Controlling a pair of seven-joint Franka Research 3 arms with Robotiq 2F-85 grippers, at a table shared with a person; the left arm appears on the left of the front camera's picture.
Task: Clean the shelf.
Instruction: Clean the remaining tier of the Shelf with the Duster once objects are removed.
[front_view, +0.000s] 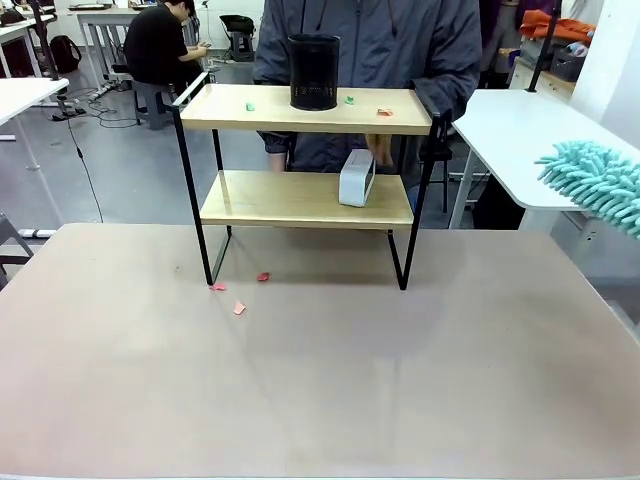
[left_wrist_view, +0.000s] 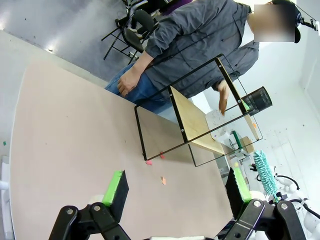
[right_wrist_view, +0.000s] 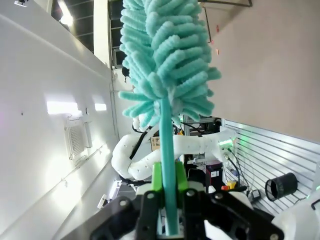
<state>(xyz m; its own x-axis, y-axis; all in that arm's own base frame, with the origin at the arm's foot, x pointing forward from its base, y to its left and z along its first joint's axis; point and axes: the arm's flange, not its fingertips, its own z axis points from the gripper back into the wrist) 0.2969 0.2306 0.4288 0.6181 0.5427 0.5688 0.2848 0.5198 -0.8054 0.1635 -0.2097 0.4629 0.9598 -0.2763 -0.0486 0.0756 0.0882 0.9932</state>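
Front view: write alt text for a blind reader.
A two-tier wooden shelf stands on a table, with a black mesh cup and small scraps on top and a white box on the lower board. A person stands behind it, pink scraps lie by its left leg, and a teal duster shows at the right.

Holds the left gripper (left_wrist_view: 176, 192) wide open, green pads (left_wrist_view: 114, 184) far apart, pointing nearly level. Clamps the right gripper (right_wrist_view: 169, 182) tight on the thin handle of the teal duster (right_wrist_view: 167, 65), fingers pressing either side, brush head beyond the fingertips.
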